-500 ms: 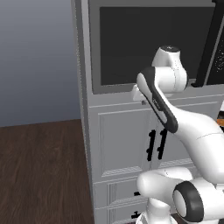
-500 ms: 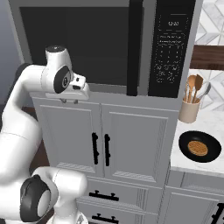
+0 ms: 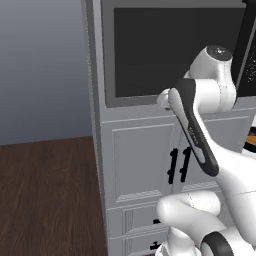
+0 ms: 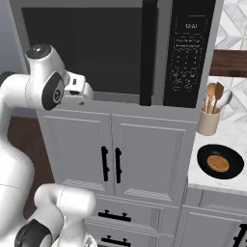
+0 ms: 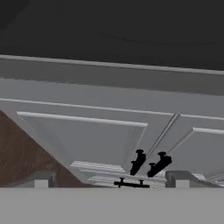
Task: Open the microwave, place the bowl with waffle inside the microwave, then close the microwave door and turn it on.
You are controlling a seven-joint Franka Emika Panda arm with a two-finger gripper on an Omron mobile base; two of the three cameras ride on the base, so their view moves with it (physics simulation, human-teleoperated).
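Observation:
The microwave sits closed above the cabinets, and its door is a dark glass panel. A long black bar handle runs down the door's right side, beside the speckled control strip. My gripper is open and holds nothing, and its fingertips stand wide apart. It faces the door's lower grey edge from close up, near the left half and far left of the handle. The black bowl with the waffle rests on the counter at the right.
Grey cabinet doors with short black handles stand below the microwave, with drawers under them. A beige utensil holder stands on the marble counter behind the bowl. Dark wood floor lies to the left.
The arm's upper joints have shifted a little and the hand has drawn back from the door and risen a little. The microwave and the bowl have not moved.

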